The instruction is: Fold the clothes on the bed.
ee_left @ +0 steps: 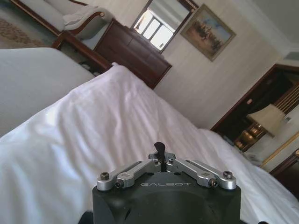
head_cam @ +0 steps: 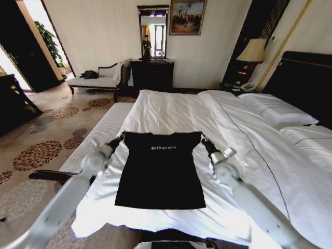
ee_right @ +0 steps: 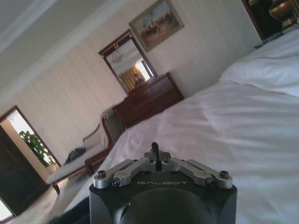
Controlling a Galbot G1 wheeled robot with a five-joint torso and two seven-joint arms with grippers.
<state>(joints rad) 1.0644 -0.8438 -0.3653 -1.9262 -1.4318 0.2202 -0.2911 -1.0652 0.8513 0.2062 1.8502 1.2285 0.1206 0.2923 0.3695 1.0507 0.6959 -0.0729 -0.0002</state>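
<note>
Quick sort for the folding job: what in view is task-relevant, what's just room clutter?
In play:
black T-shirt, spread flat
bed
left gripper, at the left sleeve
right gripper, at the right sleeve

Background:
chaise longue
dark dresser with mirror
painting
lamp
pillows

The bed (head_cam: 171, 111) — white-sheeted — carries the black T-shirt (head_cam: 160, 174), pillows (head_cam: 277, 108) and duvet (head_cam: 249, 135).
</note>
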